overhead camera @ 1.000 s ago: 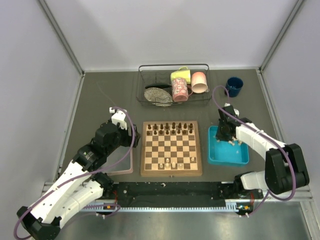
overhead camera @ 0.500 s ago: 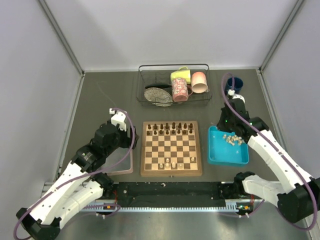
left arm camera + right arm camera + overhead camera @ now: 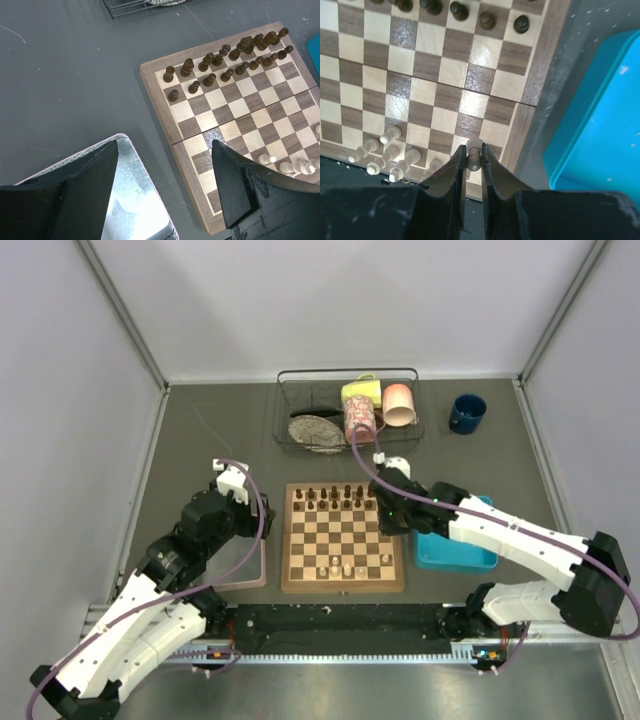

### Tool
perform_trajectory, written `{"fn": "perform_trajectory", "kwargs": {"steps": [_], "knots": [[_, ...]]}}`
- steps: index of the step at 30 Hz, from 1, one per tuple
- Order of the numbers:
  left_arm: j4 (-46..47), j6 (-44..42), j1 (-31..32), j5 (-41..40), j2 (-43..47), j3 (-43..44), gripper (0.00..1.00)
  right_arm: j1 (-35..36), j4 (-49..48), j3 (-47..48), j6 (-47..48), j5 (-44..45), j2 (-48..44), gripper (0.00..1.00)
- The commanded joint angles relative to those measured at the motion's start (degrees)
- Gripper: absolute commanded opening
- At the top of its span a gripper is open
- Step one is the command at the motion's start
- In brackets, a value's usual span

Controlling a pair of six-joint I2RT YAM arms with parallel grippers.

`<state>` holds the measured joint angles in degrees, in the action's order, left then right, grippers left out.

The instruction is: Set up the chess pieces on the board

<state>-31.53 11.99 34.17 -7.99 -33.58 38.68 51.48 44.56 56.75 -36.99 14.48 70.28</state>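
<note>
Over the near right part of the board [image 3: 343, 585], the right gripper [image 3: 473, 167] has its 2 fingers clenched on 1 cream piece [image 3: 474, 149]. The grip looks narrow and central, probably so the tiny piece cannot twist. Its rounded end shows just past the fingertips, but I cannot tell which way up it is.

It hangs above the near rows, close to the other cream pieces [image 3: 385, 155] already standing there. That fits a carry toward an open square on the cream side. The dark pieces [image 3: 340, 498] fill the 2 far rows, so the remaining work seems to be on the near side. The blue tray [image 3: 600, 125] lies just beside the board's right edge, a short reach for this arm.

The left gripper [image 3: 164, 147] hovers with its fingers spread wide and nothing between them. It sits above the board's left edge and a corner of the clear tray [image 3: 130, 200], apparently kept out of the right arm's way.
</note>
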Motion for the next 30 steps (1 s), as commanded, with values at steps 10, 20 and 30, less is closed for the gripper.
{"fn": "perform_trajectory", "kwargs": {"steps": [10,20,30], "knots": [[3.05,-0.65,0.19,0.61,0.1,-0.36,0.8,7.23,-0.61,-0.67,-9.59,4.94,6.36,0.0],[3.23,-0.74,0.19,0.69,0.36,-0.36,0.8,7.84,-2.81,-3.14,-11.61,3.45,7.77,0.0],[3.76,-2.75,0.19,-0.45,0.8,0.08,0.8,9.95,-3.95,-3.23,-12.58,3.62,9.78,0.0]]}}
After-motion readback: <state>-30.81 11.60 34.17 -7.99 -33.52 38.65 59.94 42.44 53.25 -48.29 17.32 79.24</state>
